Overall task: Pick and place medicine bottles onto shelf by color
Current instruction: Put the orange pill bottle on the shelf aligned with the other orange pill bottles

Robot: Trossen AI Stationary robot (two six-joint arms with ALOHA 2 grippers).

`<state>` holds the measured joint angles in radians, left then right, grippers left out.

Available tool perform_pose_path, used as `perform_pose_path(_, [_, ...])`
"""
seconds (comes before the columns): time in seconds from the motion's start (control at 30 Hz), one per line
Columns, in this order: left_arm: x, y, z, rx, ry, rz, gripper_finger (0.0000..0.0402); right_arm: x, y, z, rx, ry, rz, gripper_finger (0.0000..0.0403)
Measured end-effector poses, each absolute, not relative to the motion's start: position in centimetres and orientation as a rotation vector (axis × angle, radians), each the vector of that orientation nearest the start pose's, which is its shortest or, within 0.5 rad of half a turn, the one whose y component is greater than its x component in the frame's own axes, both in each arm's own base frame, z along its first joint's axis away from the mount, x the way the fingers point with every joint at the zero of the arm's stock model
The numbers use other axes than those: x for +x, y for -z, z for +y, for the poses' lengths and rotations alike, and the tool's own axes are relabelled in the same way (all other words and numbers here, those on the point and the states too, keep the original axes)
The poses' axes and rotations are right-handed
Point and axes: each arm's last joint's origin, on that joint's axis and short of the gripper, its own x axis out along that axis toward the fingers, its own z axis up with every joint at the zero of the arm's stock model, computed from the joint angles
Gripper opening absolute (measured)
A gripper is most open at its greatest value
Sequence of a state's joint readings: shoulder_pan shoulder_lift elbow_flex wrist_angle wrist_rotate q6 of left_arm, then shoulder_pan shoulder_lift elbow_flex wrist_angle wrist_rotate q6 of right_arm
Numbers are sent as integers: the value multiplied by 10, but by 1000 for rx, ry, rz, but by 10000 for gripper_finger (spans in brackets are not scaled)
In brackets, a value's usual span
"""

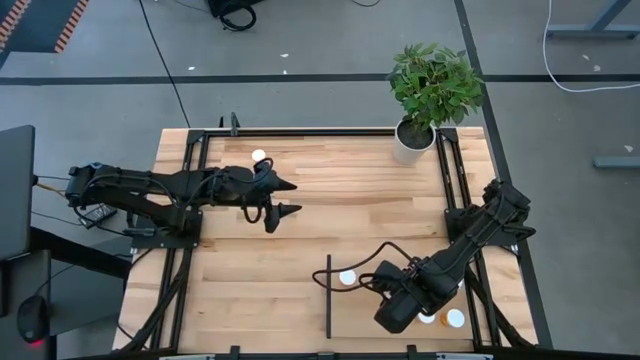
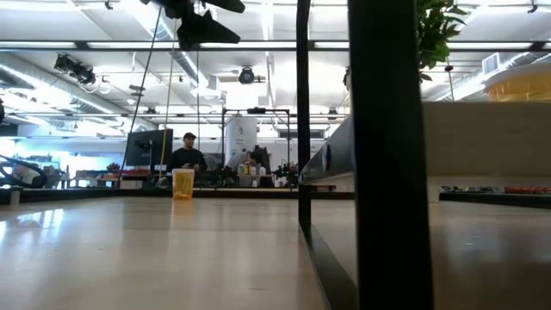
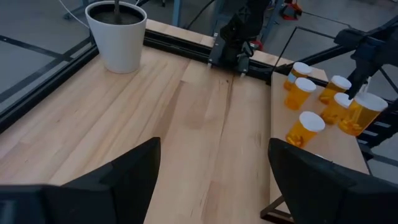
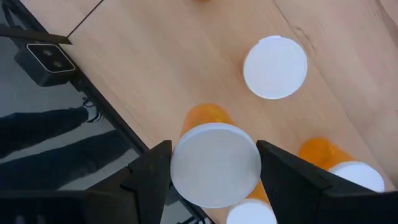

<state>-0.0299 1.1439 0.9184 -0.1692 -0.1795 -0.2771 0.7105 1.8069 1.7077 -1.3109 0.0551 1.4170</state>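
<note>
1. The right gripper [image 4: 214,163] hangs low over the shelf [image 1: 385,315], its fingers clasping an orange medicine bottle [image 4: 215,163] by the white-capped top; the cap fills the gap between the two dark fingers in the right wrist view.

2. Just beside that gripper stand more bottles: a white-capped one [image 4: 275,67] ahead of it on bare wood, and another orange one [image 4: 348,171] close at its side, with a further cap partly hidden beneath the held bottle.

3. From above, one cap shows beside the shelf's black strip [image 1: 328,296], and two more [image 1: 455,318] sit close under the right arm's wrist, so the cluster crowds the gripper on several sides.

4. The left gripper [image 1: 284,198] hovers released, fingers spread and holding nothing, over the middle of the desk [image 1: 330,190], well apart from the shelf.

5. A lone bottle [image 1: 259,156] stands near the left gripper, beside the arm toward the desk's far edge.

6. The left wrist view looks past its own open fingers across bare planks to the orange cluster [image 3: 305,129] and the right arm beyond it; nothing lies between.

7. A white plant pot [image 1: 411,141] with a leafy plant occupies the far corner, well clear of both grippers.

8. At desk height, a dark upright post [image 2: 385,155] blocks much of the low view; a person [image 2: 186,155] sits in the room behind.
</note>
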Motion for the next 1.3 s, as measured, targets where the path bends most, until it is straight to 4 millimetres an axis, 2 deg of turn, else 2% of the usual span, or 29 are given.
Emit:
perform_pose_path(0.1, [252, -311, -2, -231, -201, 370, 302, 264, -298, 225, 629, 454, 1368, 235])
perform_pose_path(0.37, [252, -311, -2, -232, -201, 369, 302, 260, -276, 227, 620, 443, 1457, 235])
perform_pose_path(0.5, [252, -311, -2, -232, -201, 369, 302, 259, -275, 228, 608, 416, 1481, 235])
perform_pose_path(0.83, [252, -310, -2, -232, -201, 370, 302, 262, -273, 226, 674, 529, 1372, 235])
perform_pose_path(1.1, [252, -310, -2, -232, -201, 369, 302, 267, -242, 233, 743, 446, 1361, 235])
perform_pose_path(1.3, [252, -310, -2, -232, -201, 370, 302, 263, -238, 233, 733, 450, 1393, 235])
